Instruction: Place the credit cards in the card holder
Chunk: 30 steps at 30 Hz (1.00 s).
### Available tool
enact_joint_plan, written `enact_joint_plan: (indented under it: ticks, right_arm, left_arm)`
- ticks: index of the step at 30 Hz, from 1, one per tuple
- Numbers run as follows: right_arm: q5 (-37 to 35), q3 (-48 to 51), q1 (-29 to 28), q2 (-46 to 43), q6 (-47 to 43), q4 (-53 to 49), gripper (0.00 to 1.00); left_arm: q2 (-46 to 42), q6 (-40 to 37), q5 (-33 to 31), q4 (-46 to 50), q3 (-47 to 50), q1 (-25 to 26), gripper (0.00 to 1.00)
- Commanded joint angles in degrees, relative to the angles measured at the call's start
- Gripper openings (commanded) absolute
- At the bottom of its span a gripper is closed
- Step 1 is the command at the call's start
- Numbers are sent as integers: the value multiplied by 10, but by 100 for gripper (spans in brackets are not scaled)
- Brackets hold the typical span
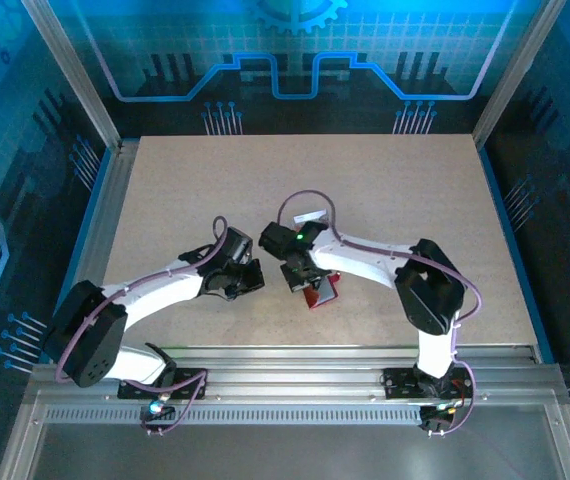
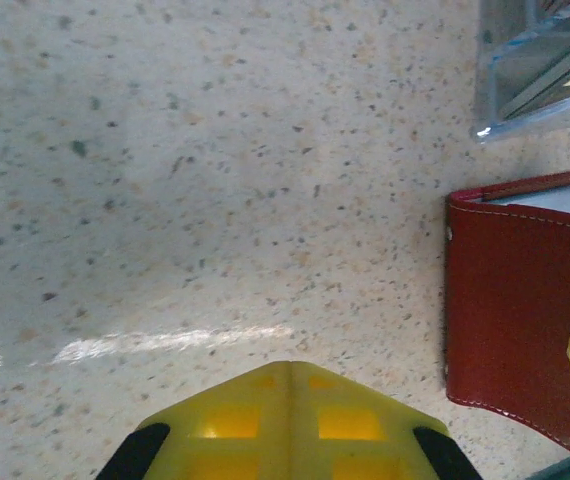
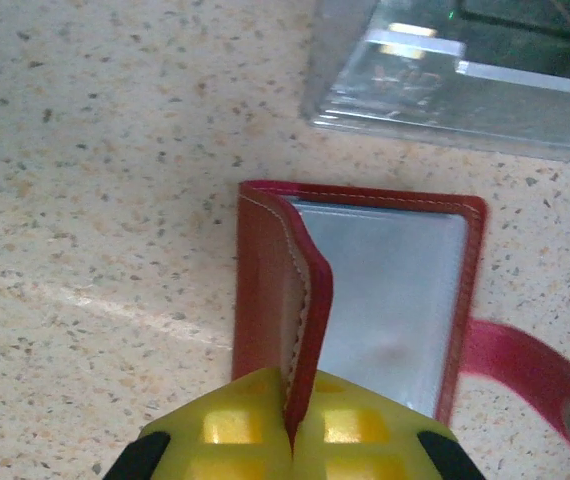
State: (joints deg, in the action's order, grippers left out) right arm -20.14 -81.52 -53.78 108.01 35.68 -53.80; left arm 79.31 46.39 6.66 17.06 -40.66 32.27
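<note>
Red stitched leather is what the right hand (image 3: 290,405) has hold of: its two yellow fingers (image 3: 225,425) are clamped together on the raised left cover of the card holder (image 3: 385,290). The card holder lies open on the speckled counter (image 3: 95,200) straight ahead of that hand, its grey-clear sleeve facing up. A closing tab (image 3: 525,365) with a metal snap trails off to the hand's right, flat on the counter. Further ahead of the hand, apart from the card holder, sits a shiny tray (image 3: 455,85) (its contents are too full of reflections to make out). From above, the right arm (image 1: 415,285) rises from its base, folds sharply at the elbow and reaches leftward, low across the counter, with the wrist tipped down over the card holder. The left arm (image 1: 145,300) sweeps in a low curve from its own base toward the middle, and the left hand (image 1: 248,277) is just beside the right one. Its fingers (image 2: 235,420) are pressed together with nothing between them, low over bare counter. The card holder lies to that hand's right and slightly ahead, untouched by it, with the tray's corner further ahead on the same side.
</note>
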Motion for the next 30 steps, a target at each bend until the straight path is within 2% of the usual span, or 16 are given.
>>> enact_joint_plan:
  ticks: [1,7,15,24,30]
  right_arm:
    - [-15,-34,-18,32,10,-39,9]
    - [89,-24,-17,29,-5,26,23]
    - [252,47,25,-2,-23,136,40]
    - [369,132,93,-20,-27,231,51]
    - [437,184,133,-26,1,299,47]
  left_arm:
    - [-25,-5,-25,45,10,-12,2]
    - [-56,1,-24,46,35,-26,5]
    - [-71,-6,-15,52,40,-34,7]
    - [-67,-16,30,37,13,-32,8]
    - [-31,-17,57,16,-25,-7,0]
